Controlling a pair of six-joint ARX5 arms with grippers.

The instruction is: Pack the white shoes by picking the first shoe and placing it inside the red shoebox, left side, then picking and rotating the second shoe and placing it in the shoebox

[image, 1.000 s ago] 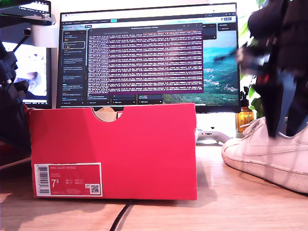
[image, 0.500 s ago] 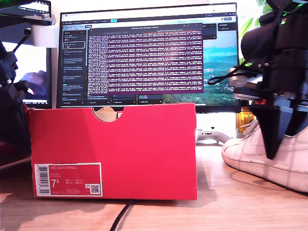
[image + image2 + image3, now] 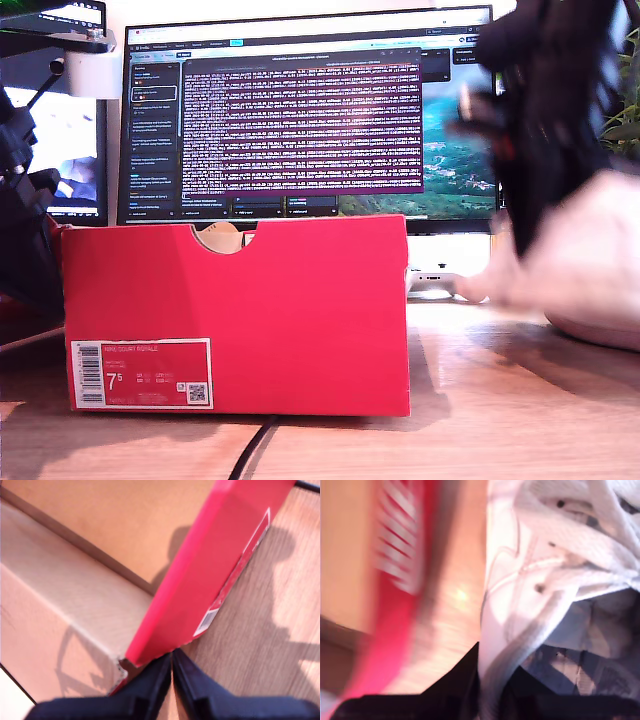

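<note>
Right now one red shoebox [image 3: 240, 315] stands on the wooden surface [image 3: 500, 420], toward the exterior view's left, its barcode label [image 3: 140, 373] facing the camera and the notch in its top edge showing. One white shoe [image 3: 575, 265] is visible, motion-blurred, at the exterior view's right, with my second end effector [image 3: 492, 690] clenched on it: the second wrist view shows the dark fingers [image 3: 465, 682] pinching the white upper by the laces [image 3: 580, 565]. Whether the shoe's sole touches the surface I cannot tell through the blur. A second shoe is partly visible at the exterior view's right edge. That wrist view also catches a blurred red edge with white stripes [image 3: 400, 550] beside the shoe. My first end effector [image 3: 172, 672] is clenched with nothing between the fingers, hanging just above a corner of the shoebox rim; the first wrist view looks into the box's bare tan interior [image 3: 100, 525]. Two monitors sit behind the box: one large [image 3: 310, 115] showing terminal text, one partly cut off [image 3: 65, 150] at the exterior view's left edge. One dark cable [image 3: 250, 450] runs out from under the box at the surface's near edge.
</note>
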